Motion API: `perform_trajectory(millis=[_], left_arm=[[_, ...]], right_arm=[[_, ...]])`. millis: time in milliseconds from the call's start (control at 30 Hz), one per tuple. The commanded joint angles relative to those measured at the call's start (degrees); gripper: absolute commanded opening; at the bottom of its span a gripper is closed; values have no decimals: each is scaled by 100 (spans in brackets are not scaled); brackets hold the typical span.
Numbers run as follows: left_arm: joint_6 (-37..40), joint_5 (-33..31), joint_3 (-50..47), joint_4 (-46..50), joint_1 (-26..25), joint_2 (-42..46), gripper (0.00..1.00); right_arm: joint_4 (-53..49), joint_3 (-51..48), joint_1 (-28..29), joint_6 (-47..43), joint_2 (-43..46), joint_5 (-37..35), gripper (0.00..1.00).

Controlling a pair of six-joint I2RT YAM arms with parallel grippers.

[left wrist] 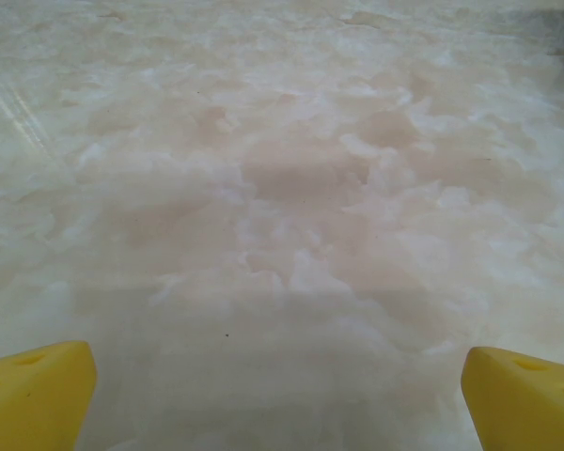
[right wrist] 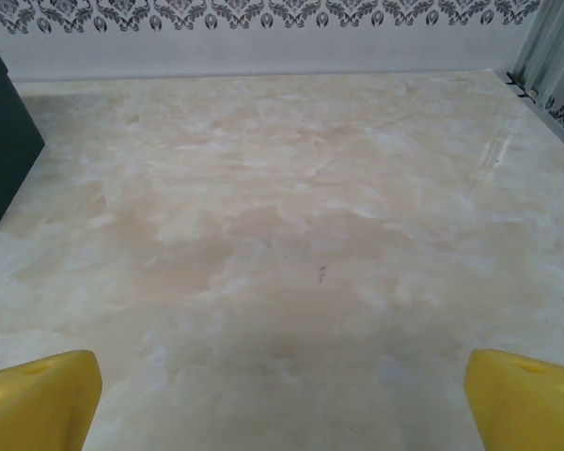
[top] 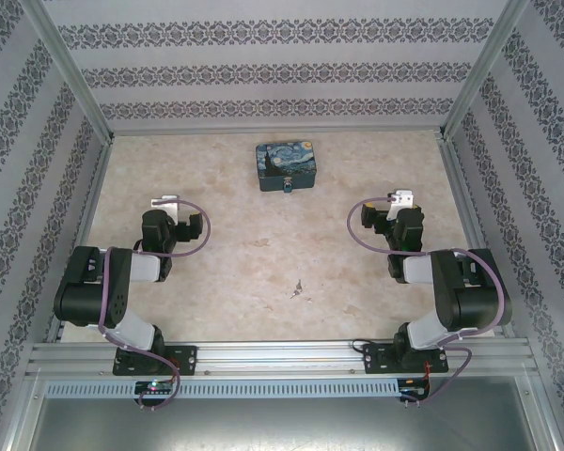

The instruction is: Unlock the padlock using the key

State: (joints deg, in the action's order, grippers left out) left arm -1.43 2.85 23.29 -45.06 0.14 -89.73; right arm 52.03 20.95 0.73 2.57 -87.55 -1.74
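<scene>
The tiny blue padlock (top: 288, 186) hangs at the front face of the dark Starry Night tin (top: 285, 165) at the back middle of the table. The small silvery key (top: 296, 290) lies flat on the marble table (top: 244, 254), near the middle front, between the two arms. My left gripper (top: 166, 209) is at the left, well apart from both; its yellow fingertips (left wrist: 33, 396) stand wide open over bare table. At the right, my right gripper (top: 396, 207) is also open with nothing between its fingertips (right wrist: 526, 399). The tin's dark side (right wrist: 5, 141) shows at the right wrist view's left edge.
Patterned walls and a metal frame (top: 80, 94) enclose the table on three sides. A metal rail (top: 282, 357) holding both arm bases runs along the near edge. Bare marble lies between the arms around the key.
</scene>
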Motion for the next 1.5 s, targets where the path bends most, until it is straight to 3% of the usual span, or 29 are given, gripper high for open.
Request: perform_trajectory(millis=[0, 167, 367, 500, 567, 733, 833, 967, 1133, 1467], left_arm=[[116, 84, 110, -115, 87, 23, 100], [142, 163, 165, 41, 82, 142, 98], [84, -19, 841, 1751, 74, 844, 99], [-304, -12, 1419, 2761, 65, 1067, 100], [-653, 119, 1856, 3378, 57, 998, 100], [-1871, 855, 3203, 4678, 36, 316, 100], [-2443, 1519, 3834, 4810, -25, -231, 100], [-3096, 2272, 4637, 4801, -164, -1027, 100], [-3603, 2861, 5810, 4873, -445, -2149, 98], [-4166, 3054, 7384, 5088, -927, -3682, 95]], right_arm=[[29, 109, -134, 21, 49, 366, 98], [151, 52, -170, 103, 145, 289, 98], [-1326, 279, -194, 335, 1467, -165, 98], [-2406, 805, -332, 1694, 2049, -37, 98], [-2488, 1107, -475, 2235, 1958, 805, 98], [-2460, 2434, -461, 3414, 742, 2837, 98], [-2505, 3333, -399, 4182, -279, 3412, 86], [-2639, 4503, -273, 4972, -1578, 3689, 77], [-2939, 5736, 11, 5590, -2899, 3768, 74], [-3230, 6745, 532, 5984, -4058, 3515, 71]])
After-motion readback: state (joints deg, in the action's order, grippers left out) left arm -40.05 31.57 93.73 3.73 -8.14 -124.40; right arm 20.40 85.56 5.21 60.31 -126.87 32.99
